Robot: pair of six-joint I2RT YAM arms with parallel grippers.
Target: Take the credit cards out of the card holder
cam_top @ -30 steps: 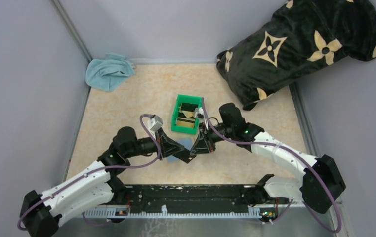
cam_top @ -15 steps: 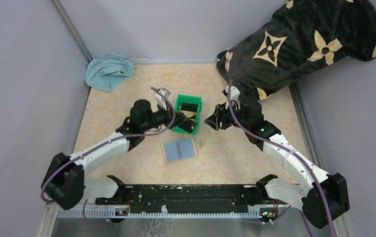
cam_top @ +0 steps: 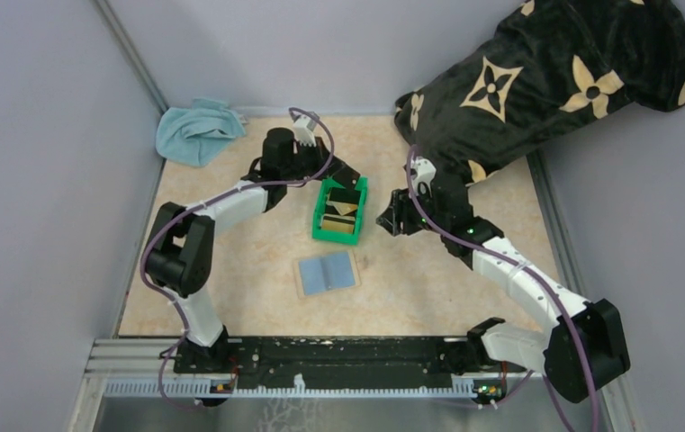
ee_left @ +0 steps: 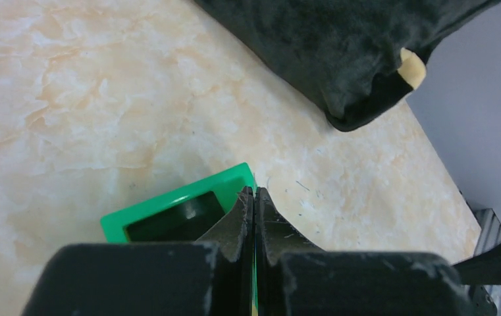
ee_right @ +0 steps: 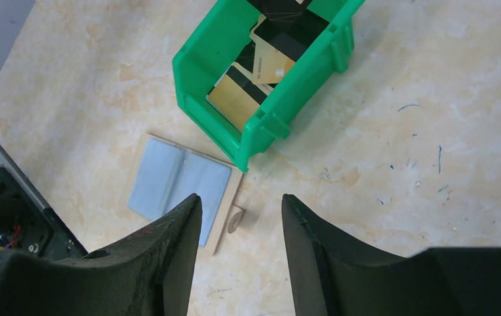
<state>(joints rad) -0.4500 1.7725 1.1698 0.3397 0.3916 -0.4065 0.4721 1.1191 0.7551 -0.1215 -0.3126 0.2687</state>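
From above, the left arm reaches far across the desk (cam_top: 257, 270), its forearm pointing right, so the left hand (cam_top: 353, 176) hangs over the far rim of the green bin (cam_top: 324, 229), which stands near the desk's middle. The right arm bends in from the right edge, and its right hand (cam_top: 385, 219) sits just beside the bin's right wall, pointing left. The credit cards (cam_top: 338, 220), gold and black, lie inside the bin. The card holder (cam_top: 327, 272) lies opened flat, blue-grey face up, between the bin and the near edge. A blue cloth (cam_top: 196, 130) sits in the far left corner, and a black pillow (cam_top: 545, 81) printed with tan flower monograms fills the far right corner.

The left wrist view shows the left hand (ee_left: 254, 197) clenched, fingertips pressed together above the bin's (ee_left: 168, 204) corner.

The right wrist view shows the right hand (ee_right: 239, 201) released, its fingers spread and tilted down over the desk (ee_right: 432, 131), beside the card holder (ee_right: 175, 178). Print on the cards (ee_right: 237, 95) is too small to read
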